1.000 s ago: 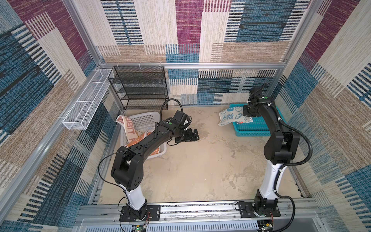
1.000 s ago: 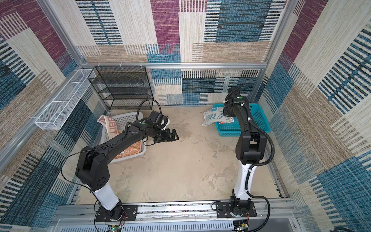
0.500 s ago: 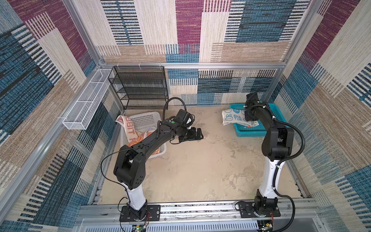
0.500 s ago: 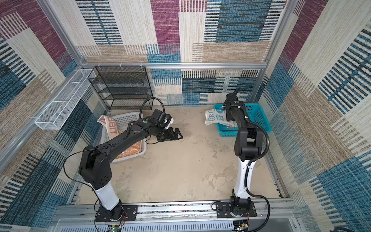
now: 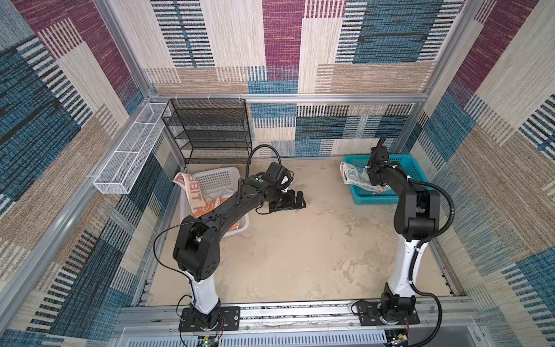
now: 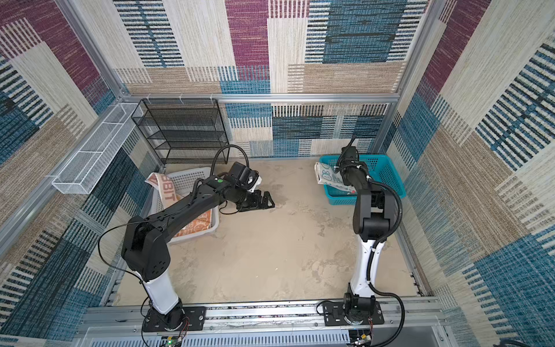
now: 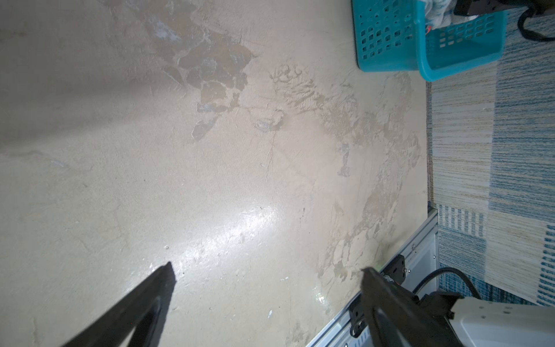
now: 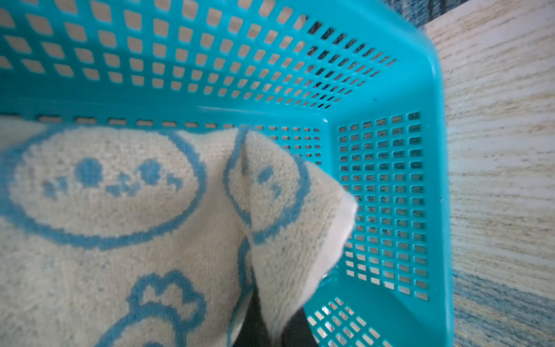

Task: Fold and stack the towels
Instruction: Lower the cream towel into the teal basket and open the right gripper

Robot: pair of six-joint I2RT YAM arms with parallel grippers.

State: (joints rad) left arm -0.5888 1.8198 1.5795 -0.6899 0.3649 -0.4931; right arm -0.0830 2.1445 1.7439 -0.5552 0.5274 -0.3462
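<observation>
Nearest, along the front rail [image 5: 300, 309] where both arm bases are bolted, the sandy table [image 5: 300, 255] lies bare.

Further in, the left gripper [image 5: 300, 199] hangs low over the table just right of the white basket [image 5: 216, 180]. Its jaws stand wide apart with nothing between them, as the left wrist view shows [image 7: 267, 269].

Inside that white basket lie two towels. The "RABBIT" lettered towel [image 5: 190, 189] is draped over the basket's left rim, and an orange-printed towel [image 6: 196, 223] lies bunched at its near end, partly under the left arm.

Across the table, towards the back right, sits the teal basket [image 5: 375, 199]. The blue rabbit towel [image 5: 353, 177] lies over its left rim, part of it hanging outside and part inside. The right gripper [image 8: 274, 329] reaches down into this basket, and its jaws are closed together on a fold of that towel's edge.

Farthest back on the left, a black mesh rack [image 5: 210, 132] stands against the wall, with a white wire basket [image 5: 129, 162] mounted on the side frame beside it.
</observation>
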